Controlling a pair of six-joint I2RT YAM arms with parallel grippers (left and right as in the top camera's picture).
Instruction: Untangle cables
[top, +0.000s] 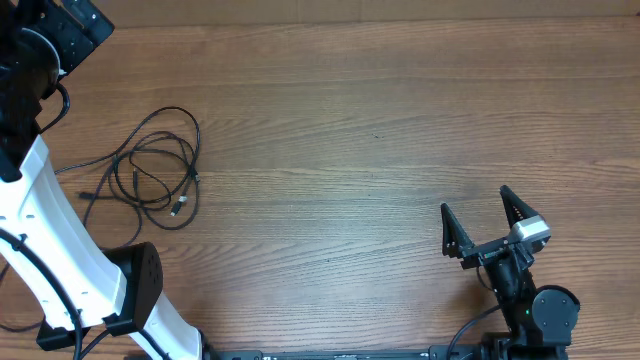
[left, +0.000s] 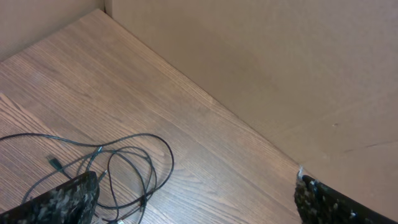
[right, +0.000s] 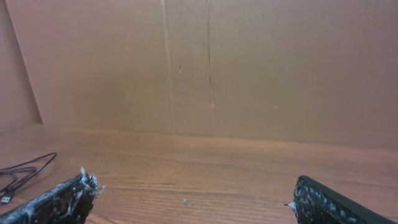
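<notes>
jaws on the left gripper (left: 196, 182) and right gripper (top: 475, 200) stood spread, empty; the cables (left: 100, 149) lay looped together, untangling seemingly unstarted.

Wood-grain table (top: 380, 120), brown, grain running side to side in the overhead view. Thin black cables (top: 155, 170) lie flat on it toward 9 o'clock, in loose overlapping loops. One small plug end (top: 177, 209) sits at the bundle's 5 o'clock.
</notes>
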